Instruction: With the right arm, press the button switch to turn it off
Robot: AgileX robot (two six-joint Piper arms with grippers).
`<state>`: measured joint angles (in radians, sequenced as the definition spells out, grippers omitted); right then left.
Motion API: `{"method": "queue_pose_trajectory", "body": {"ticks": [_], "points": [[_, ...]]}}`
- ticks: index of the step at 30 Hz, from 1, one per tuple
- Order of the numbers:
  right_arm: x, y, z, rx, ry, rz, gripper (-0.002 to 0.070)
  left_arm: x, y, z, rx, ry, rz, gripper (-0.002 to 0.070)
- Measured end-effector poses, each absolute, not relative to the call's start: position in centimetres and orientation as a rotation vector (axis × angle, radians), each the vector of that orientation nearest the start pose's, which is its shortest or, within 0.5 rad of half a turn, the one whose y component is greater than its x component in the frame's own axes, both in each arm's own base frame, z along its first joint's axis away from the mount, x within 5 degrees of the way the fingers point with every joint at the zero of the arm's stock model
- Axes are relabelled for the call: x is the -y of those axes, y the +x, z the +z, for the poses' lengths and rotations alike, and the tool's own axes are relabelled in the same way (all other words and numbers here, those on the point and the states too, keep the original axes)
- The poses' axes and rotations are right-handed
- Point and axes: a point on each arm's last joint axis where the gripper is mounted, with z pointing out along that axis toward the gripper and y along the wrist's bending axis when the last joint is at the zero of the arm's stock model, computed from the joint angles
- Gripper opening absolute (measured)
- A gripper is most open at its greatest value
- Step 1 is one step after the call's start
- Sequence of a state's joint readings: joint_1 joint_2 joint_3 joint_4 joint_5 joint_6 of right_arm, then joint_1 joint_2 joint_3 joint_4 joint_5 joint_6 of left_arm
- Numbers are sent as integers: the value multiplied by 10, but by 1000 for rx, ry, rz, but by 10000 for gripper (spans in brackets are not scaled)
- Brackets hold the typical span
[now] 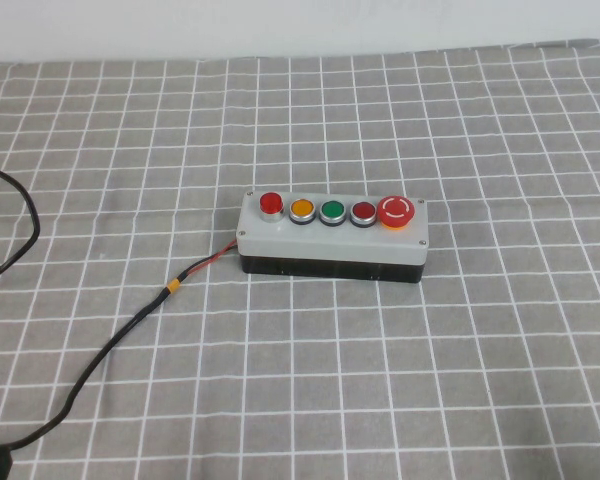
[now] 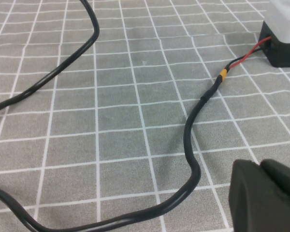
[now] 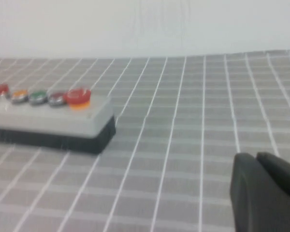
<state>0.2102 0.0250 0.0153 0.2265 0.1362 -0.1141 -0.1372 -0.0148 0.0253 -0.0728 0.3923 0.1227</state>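
Observation:
The button switch (image 1: 332, 237) lies mid-table in the high view: light grey top, black base, a row of red, orange, green, dark red and large red mushroom (image 1: 396, 211) buttons. Its red-black wire (image 1: 205, 267) leaves its left end. Of my arms, only the left gripper's tip shows in the high view. In the right wrist view the switch (image 3: 53, 118) is far off, and my right gripper (image 3: 255, 157) is shut, empty and low over the cloth, well to the switch's right. My left gripper (image 2: 258, 166) is shut and empty beside the cable, with the switch's corner (image 2: 285, 34) far ahead.
A thick black cable (image 1: 90, 365) runs from the wire across the left of the grey checked tablecloth (image 1: 460, 380) and loops there (image 2: 94, 36). A white wall (image 1: 300, 25) stands behind the table's far edge.

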Motion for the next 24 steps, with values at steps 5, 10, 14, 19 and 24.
{"method": "queue_pose_trajectory", "body": {"ticks": [5,10,14,19,24], "points": [[-14,53,180,-1781,-121,231,-16,10,51,170,-1876,200,-82,-3],[-13,52,175,-1834,-99,205,-16,10,51,170,-1876,200,-82,-3],[-13,52,175,-1836,-99,203,-16,10,51,170,-1876,200,-82,-3],[-13,52,175,-1836,-99,203,-16,10,51,170,-1876,200,-82,-3],[-13,52,175,-1836,-99,203,-16,10,51,170,-1876,200,-82,-3]]}}
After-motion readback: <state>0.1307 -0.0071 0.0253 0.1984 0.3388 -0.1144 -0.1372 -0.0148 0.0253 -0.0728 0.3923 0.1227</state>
